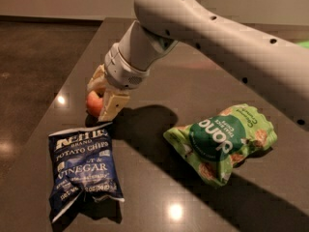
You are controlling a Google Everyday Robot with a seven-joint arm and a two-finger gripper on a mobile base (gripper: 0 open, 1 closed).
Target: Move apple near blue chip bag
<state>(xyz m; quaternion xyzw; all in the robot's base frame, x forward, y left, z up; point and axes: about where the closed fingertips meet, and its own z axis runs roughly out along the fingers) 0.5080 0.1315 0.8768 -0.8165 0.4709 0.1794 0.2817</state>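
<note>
The apple (92, 102), small and red-orange, is held between the cream fingers of my gripper (99, 105). The gripper is starting to open around it, low over the dark table near its left edge. The blue chip bag (83, 169), navy with white "POTATO CHIPS ... VINEGAR" lettering, lies flat just below and in front of the gripper. The apple is a short way above the bag's top edge. The apple looks just clear of the table.
A green chip bag (223, 141) with a dark green circle lies to the right. My white arm (217, 33) spans the upper right. The dark table (159, 192) has its left edge close to the apple; the floor lies beyond it.
</note>
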